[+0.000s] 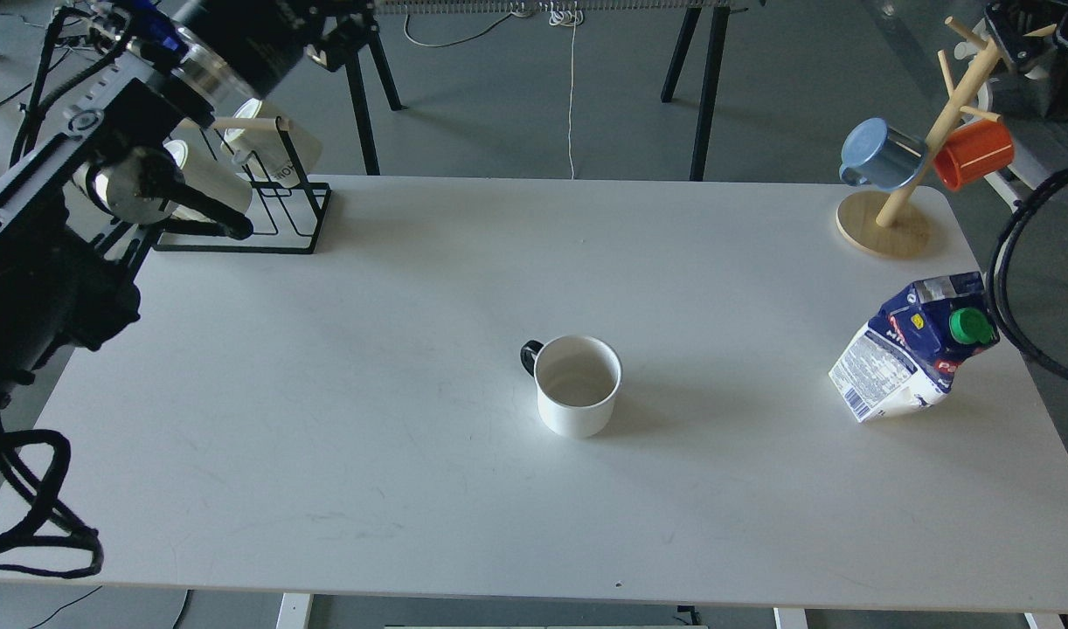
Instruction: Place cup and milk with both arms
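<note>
Two task objects stand on the white bench (pixel 342 367): the cup (pixel 578 386), a plain white mug with a small black handle, sits upright and empty near the bench's middle, its handle turned toward the far left; the milk (pixel 914 348), a dented blue and white gable-top carton with a green screw cap, leans toward the right close to the bench's right edge, well apart from the cup. Neither object is touched by an arm. The left arm (pixel 71 201) enters from the left and rises toward the upper left corner of the view, its dark links overlapping a black wire rack (pixel 280 214) at the bench's far left corner, where ribbed white mugs (pixel 276 148) lie on their sides. The left claw (pixel 123 26) lies at the top left edge, seen small and dark, so whether its fingers are apart or together cannot be told. The right claw is partly in view, dark, at the top right corner; a looped black cable (pixel 1019 288) shows at the right edge, just beside the milk. At the far right corner stands a wooden mug tree (pixel 901 205) on a round base, with a blue mug (pixel 879 155) and an orange mug (pixel 975 153) hanging from its pegs.
</note>
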`<state>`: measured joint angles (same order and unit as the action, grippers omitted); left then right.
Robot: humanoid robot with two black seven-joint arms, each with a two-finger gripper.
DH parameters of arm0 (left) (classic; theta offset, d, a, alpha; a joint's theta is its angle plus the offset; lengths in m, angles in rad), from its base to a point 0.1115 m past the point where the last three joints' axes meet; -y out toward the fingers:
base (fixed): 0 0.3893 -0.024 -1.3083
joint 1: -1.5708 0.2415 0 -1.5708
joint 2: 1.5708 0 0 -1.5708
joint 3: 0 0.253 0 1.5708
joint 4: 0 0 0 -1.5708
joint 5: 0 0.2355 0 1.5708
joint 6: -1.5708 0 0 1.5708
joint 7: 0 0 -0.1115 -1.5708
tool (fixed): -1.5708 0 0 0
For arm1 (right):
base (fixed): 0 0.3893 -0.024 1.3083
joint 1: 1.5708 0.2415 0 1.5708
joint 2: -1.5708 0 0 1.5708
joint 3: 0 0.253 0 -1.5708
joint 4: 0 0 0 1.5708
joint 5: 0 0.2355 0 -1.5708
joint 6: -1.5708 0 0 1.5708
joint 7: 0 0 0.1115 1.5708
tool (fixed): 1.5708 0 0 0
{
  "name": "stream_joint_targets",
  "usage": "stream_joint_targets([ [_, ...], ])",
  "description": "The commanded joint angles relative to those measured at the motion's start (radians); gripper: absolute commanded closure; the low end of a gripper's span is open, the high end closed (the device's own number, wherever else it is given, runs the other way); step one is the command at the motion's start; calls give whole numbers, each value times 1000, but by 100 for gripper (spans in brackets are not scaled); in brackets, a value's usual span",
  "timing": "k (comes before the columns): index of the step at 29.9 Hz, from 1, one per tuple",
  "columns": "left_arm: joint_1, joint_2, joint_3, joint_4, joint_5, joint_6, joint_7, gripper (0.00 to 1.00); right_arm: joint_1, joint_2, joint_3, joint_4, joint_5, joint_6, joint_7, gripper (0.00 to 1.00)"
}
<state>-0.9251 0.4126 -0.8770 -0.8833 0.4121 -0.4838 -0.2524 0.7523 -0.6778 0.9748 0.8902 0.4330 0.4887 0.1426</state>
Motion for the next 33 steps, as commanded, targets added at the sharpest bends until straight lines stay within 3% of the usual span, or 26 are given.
stream_joint_targets([
  [1,-3,-6,-11,93,-195,-5,2,1,-89,-29,41,61,41,0,0,1],
  [6,-1,-21,-11,128,-419,-4,16,1,-235,-46,114,147,75,0,3,1],
  [13,-9,-47,-53,194,-535,2,91,1,-488,-59,252,309,76,0,5,1],
  [24,-9,-83,-40,199,-527,19,94,1,-965,-49,470,590,73,0,22,1],
  [33,-6,-67,-39,199,-527,19,94,0,-1176,44,470,651,67,0,51,1],
])
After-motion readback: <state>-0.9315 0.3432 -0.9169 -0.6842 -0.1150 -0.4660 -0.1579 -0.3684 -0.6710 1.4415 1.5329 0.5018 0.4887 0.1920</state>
